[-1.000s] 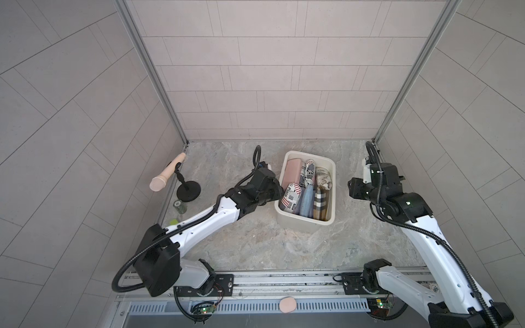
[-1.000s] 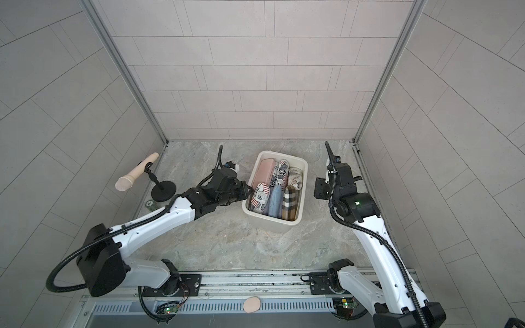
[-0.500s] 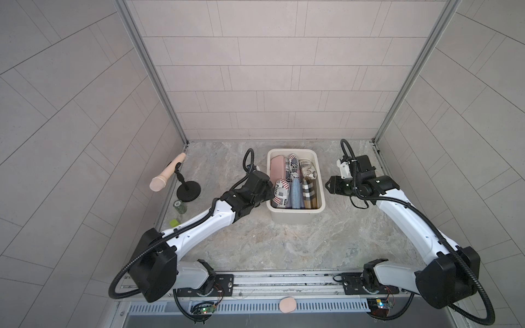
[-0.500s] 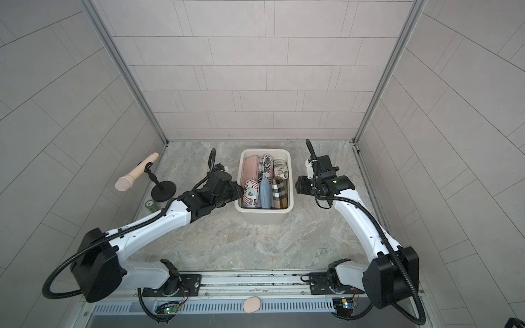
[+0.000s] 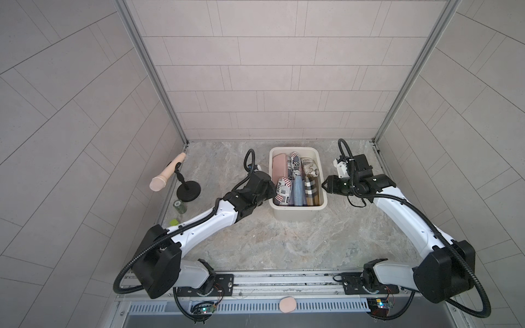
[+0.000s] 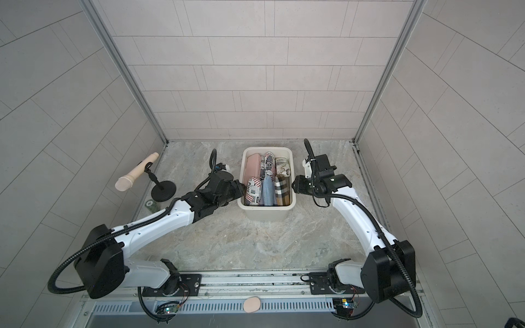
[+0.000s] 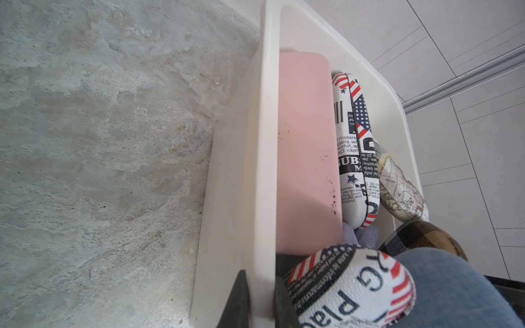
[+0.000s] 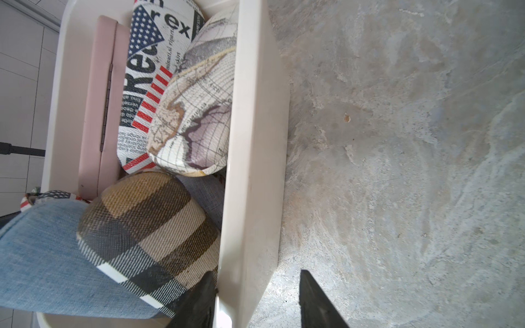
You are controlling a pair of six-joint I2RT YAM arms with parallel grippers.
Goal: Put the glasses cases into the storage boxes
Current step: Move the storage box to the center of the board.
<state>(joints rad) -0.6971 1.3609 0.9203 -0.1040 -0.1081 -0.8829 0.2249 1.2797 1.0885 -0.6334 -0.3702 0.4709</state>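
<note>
storage box (image 5: 298, 217) sits between the two grippers, glasses cases (image 5: 297, 188) packed inside it. left gripper (image 7: 261, 286) clamped on the box's left wall. right gripper (image 8: 257, 274) straddles the right wall, jaws apart, outer finger (image 8: 315, 301) clear of the box.

1. The tub (image 5: 288, 217) is plain cream-white.
2. In it, at 11 o'clock, the pink case (image 5: 279, 169) is one flat pale pink.
3. At 12 o'clock the newsprint case (image 5: 295, 163) shows black lettering on white, red stripes and a starred blue patch; the second newsprint case (image 5: 283, 190), at 7 o'clock, wears the same.
4. At 1 o'clock the map case (image 5: 311, 169) is cream with brown and mauve-grey lands and thin dark lines.
5. At 6 o'clock the denim case (image 5: 299, 191) is faded blue.
6. At 5 o'clock the plaid case (image 5: 312, 190) is checked tan, brown, black and white.
7. The table (image 5: 284, 250) is mottled grey and beige.
8. My left pincer (image 7: 261, 295) and right pincer (image 8: 255, 295) are black.
</note>
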